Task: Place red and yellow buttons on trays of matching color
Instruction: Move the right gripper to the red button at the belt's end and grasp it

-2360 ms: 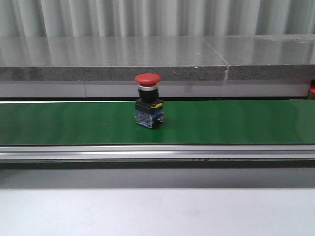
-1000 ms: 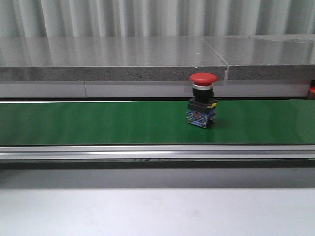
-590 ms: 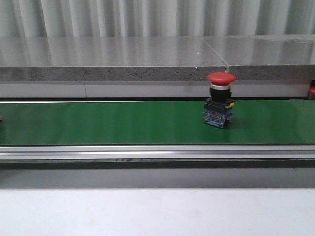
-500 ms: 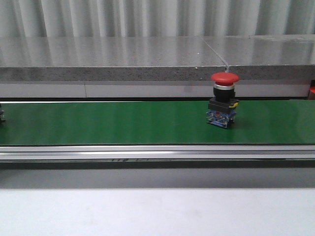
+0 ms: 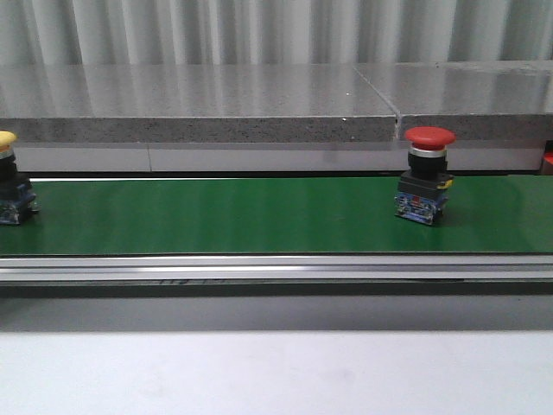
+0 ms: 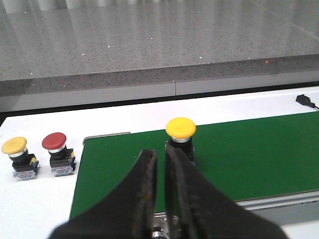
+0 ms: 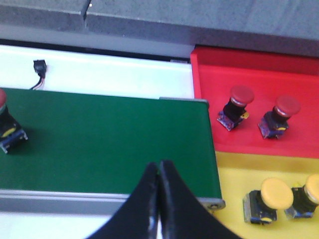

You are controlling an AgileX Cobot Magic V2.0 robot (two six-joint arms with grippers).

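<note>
Front view: upright red button, seemingly blue-based, on green belt.

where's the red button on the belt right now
In the front view the red button stands upright on the right part of the green belt, far from the yellow button at the belt's left end.

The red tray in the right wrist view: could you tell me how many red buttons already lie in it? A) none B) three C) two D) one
C: two red buttons lie side by side in the red tray, while the yellow ones lie in the yellow tray beside it.
</note>
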